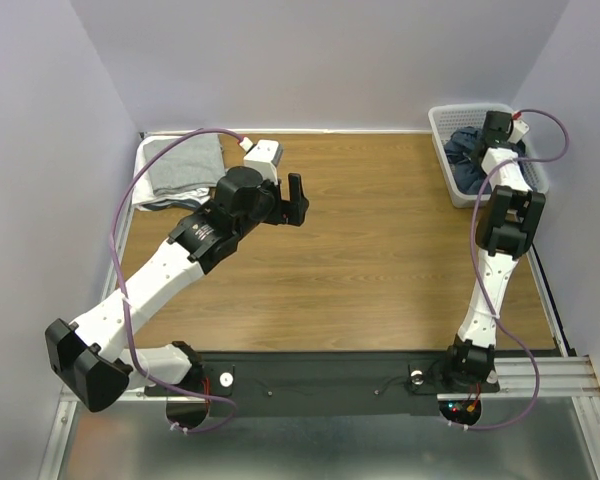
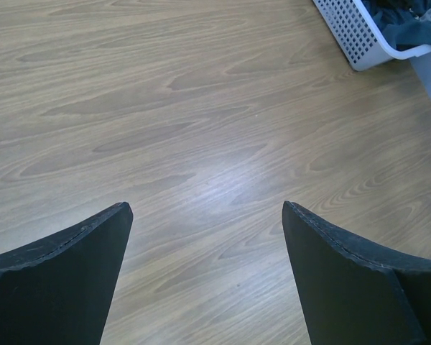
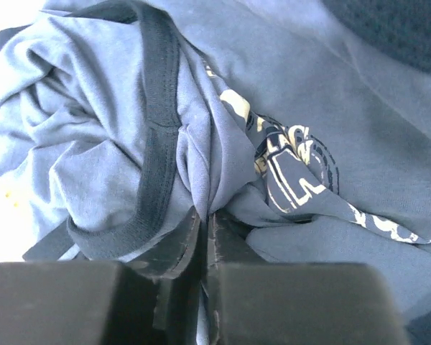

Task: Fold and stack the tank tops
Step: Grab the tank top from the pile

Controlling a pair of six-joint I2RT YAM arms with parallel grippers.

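Observation:
A slate-blue tank top point(image 3: 223, 129) with navy trim and pale lettering lies crumpled in the white basket point(image 1: 443, 121) at the back right; it also shows in the top view point(image 1: 466, 160). My right gripper point(image 3: 205, 215) is down in the basket, shut on a pinched fold of this tank top. A folded light grey tank top point(image 1: 183, 165) lies at the back left corner of the table. My left gripper point(image 1: 293, 203) hovers open and empty over bare wood near the table's middle left, its black fingers point(image 2: 72, 266) wide apart.
The perforated white basket point(image 2: 359, 36) stands against the right wall. Purple-grey walls close the table at the back and sides. The wooden table top point(image 1: 380, 260) lies between the two arms.

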